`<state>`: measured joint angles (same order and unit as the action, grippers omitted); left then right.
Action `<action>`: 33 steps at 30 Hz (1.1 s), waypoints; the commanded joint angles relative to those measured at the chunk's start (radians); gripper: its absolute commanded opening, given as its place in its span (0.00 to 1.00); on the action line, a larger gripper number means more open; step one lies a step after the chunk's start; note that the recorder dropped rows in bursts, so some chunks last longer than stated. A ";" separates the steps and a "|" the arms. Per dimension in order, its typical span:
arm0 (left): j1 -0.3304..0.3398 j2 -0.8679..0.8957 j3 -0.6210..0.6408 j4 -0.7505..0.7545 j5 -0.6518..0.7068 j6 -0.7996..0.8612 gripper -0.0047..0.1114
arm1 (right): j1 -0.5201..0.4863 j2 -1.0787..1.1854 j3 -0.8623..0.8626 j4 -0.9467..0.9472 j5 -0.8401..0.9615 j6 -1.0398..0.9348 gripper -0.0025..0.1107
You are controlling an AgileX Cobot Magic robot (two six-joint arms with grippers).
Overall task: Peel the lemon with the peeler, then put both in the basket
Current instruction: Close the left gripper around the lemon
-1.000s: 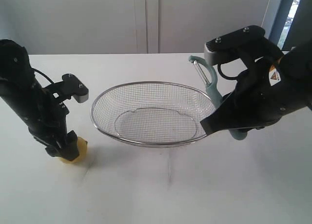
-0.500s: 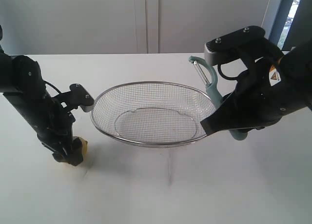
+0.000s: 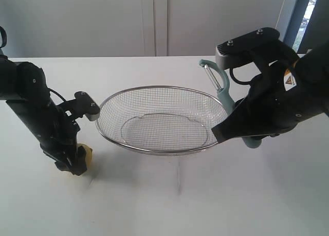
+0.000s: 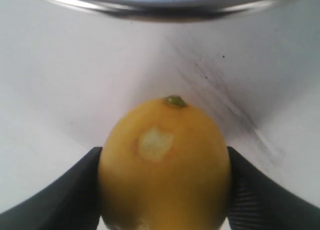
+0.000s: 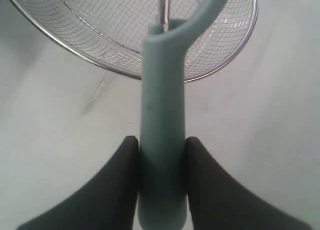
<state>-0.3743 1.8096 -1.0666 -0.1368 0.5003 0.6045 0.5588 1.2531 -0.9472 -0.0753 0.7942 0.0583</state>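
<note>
From across the room, the left claw (image 3: 72, 164) is down at the white table (image 3: 180, 205), with the lemon (image 3: 87, 155) peeking out yellow beside it, just outside the basket (image 3: 154, 151). The right claw (image 3: 245, 130) holds the peeler (image 3: 222, 92) blade-up by the basket's other side.

The left wrist view shows the lemon (image 4: 165, 170) on the table between both black fingers (image 4: 60, 200), which sit against its sides. It has a green nub and a pale patch.

The right wrist view shows the fingers (image 5: 117, 190) clamped on the teal handle (image 5: 162, 115), with the blade head over the mesh.
</note>
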 commanded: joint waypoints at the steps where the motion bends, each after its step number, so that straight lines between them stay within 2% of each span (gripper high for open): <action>1: -0.008 -0.006 -0.003 -0.011 0.010 -0.001 0.34 | -0.001 -0.007 -0.009 -0.003 -0.003 -0.009 0.03; 4: -0.008 -0.007 -0.003 -0.010 0.027 -0.003 0.10 | -0.001 -0.007 -0.009 -0.003 0.001 -0.009 0.03; 5: -0.008 -0.007 -0.003 -0.003 0.036 -0.003 0.04 | -0.001 -0.007 -0.009 -0.003 0.003 -0.009 0.03; 18: -0.008 -0.017 -0.006 0.009 0.051 -0.005 0.04 | -0.001 -0.007 -0.009 -0.003 0.004 -0.013 0.03; 33: -0.008 -0.273 -0.006 0.035 0.070 -0.001 0.04 | -0.001 -0.007 -0.009 -0.003 0.007 -0.013 0.03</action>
<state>-0.3743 1.5893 -1.0698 -0.0992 0.5504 0.6045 0.5588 1.2531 -0.9472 -0.0753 0.8020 0.0564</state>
